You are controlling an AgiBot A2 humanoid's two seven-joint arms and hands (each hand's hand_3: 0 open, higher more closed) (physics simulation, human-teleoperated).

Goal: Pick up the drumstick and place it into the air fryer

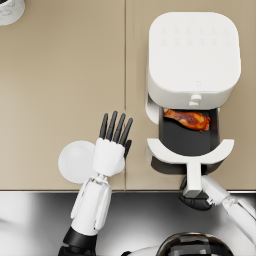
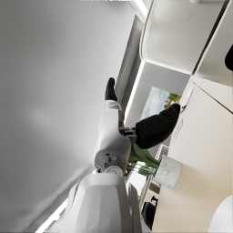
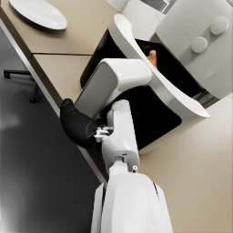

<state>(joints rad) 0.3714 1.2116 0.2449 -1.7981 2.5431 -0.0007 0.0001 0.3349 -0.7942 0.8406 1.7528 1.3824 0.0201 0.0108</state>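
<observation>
The browned drumstick [image 1: 187, 119] lies inside the dark basket [image 1: 186, 141] of the white air fryer [image 1: 194, 55], near the back of the pulled-out drawer. My right hand [image 1: 194, 199] grips the end of the drawer's white handle [image 1: 193, 175]. In the right wrist view the same hand [image 3: 80, 126] wraps under the handle [image 3: 116, 84], and a bit of the drumstick [image 3: 152, 57] shows in the basket. My left hand [image 1: 113, 144] hovers over the table left of the fryer, fingers spread and holding nothing; the left wrist view shows this hand [image 2: 136, 131] empty too.
A white plate [image 1: 75, 161] lies on the beige table just left of my left hand. A marbled cup [image 1: 10, 10] stands at the far left corner, and in the left wrist view the cup [image 2: 167, 171] also shows. The table's front edge runs just below the plate.
</observation>
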